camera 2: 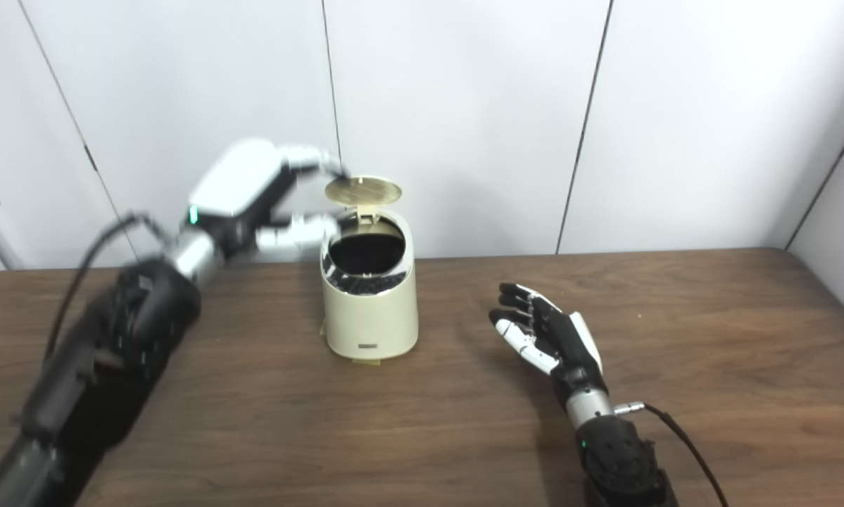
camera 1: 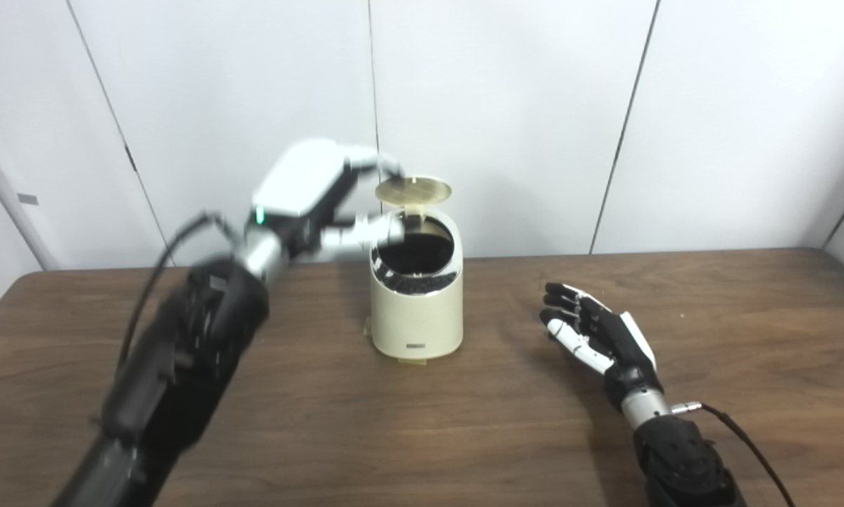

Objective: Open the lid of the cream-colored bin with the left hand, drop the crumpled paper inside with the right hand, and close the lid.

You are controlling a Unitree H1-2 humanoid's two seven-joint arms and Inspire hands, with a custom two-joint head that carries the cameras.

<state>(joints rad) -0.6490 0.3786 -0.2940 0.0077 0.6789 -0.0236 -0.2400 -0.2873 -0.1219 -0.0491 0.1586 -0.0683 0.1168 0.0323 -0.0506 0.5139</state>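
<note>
Left eye view shows your left hand point(camera 1: 316, 204) beside the raised lid point(camera 1: 413, 189) (fingers spread, touching its left edge), right hand point(camera 1: 597, 331) open, empty.

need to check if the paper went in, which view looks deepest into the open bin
Right eye view: the bin mouth shows as a fuller dark oval under the raised lid. The left eye view shows the same opening, partly crowded by the left hand. Neither reveals any paper inside.

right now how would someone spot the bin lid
On the brown wooden table, find the cream-colored bin near the back wall. Its lid is the round gold disc raised above the dark opening, fingertips of the left robot hand at its edge.
</note>
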